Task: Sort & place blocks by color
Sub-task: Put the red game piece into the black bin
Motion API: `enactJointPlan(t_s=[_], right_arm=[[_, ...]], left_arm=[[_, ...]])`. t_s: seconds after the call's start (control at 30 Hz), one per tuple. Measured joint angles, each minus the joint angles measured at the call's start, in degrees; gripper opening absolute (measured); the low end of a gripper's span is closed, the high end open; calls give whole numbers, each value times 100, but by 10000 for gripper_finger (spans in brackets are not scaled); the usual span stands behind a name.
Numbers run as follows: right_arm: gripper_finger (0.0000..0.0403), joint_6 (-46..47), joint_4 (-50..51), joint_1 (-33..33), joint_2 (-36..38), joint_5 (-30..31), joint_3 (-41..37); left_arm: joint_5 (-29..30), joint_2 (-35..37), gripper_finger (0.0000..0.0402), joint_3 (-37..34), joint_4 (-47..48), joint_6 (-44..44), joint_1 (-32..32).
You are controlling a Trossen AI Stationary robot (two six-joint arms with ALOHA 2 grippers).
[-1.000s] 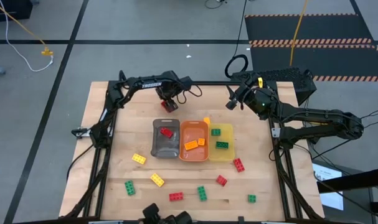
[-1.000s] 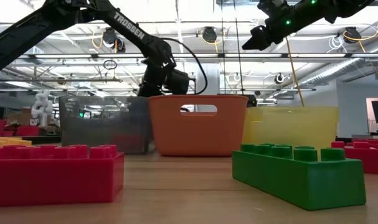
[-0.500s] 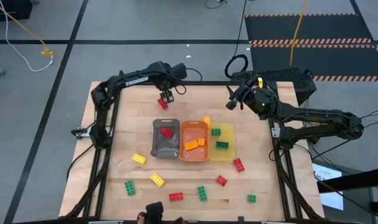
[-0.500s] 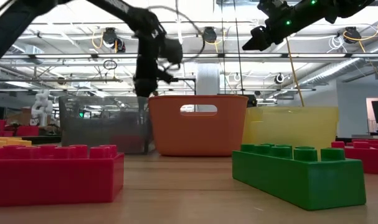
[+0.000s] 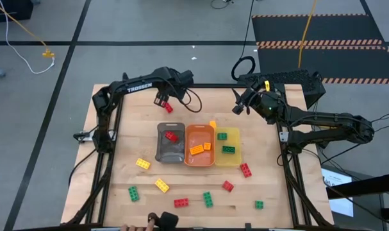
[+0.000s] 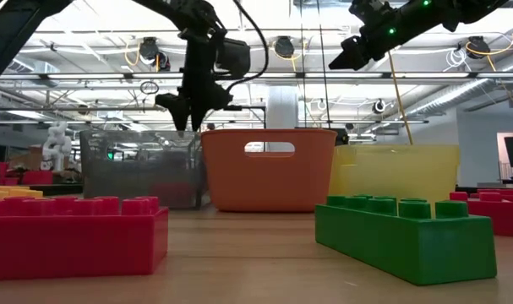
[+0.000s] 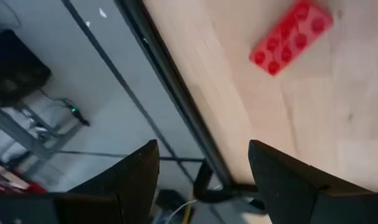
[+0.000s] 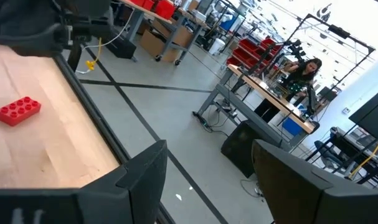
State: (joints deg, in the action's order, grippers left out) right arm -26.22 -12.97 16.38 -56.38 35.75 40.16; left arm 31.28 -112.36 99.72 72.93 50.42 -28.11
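Near edge: small studded plastic bricks are lying loose on the pale wooden table (image 5: 104, 154): a long red brick (image 6: 70, 235) and a long green brick (image 6: 404, 233) are filling the low view's foreground, with further red, green and yellow pieces scattered across the front boards.

Trays: three glossy rectangular plastic trays are sitting side by side at mid-table. The translucent grey tray (image 5: 170, 142) is holding one red brick (image 5: 172, 136); the orange tray (image 5: 199, 145) is holding two orange bricks (image 5: 197, 150); the yellow tray (image 5: 228, 145) is holding two green bricks (image 5: 228, 149).

Far edge: a lone red eight-stud brick (image 5: 168, 107) is lying on bare wood beyond the grey tray.

Left gripper (image 5: 162, 99): hovering well above that lone brick, fingers spread wide and holding nothing.

Right gripper (image 5: 239, 106): hanging high over the table's far right, fingers apart, empty.
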Motion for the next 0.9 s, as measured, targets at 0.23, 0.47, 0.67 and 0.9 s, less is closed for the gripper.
enactJointPlan(t_s=[0.23,0.47,0.67,0.9], right_arm=[[226,-30,0,1,0,0,0],[226,-15,44,1,0,0,0],[226,-15,42,1,2,0,0],[226,1,64,1,2,0,0]], left_arm=[[-1520,4,236,-497,6,65,-260],[-1510,-6,181,-1574,-551,740,-618],[-1442,2,152,-1638,-1038,915,-558],[-1605,2,194,-1637,-1220,1364,-552]])
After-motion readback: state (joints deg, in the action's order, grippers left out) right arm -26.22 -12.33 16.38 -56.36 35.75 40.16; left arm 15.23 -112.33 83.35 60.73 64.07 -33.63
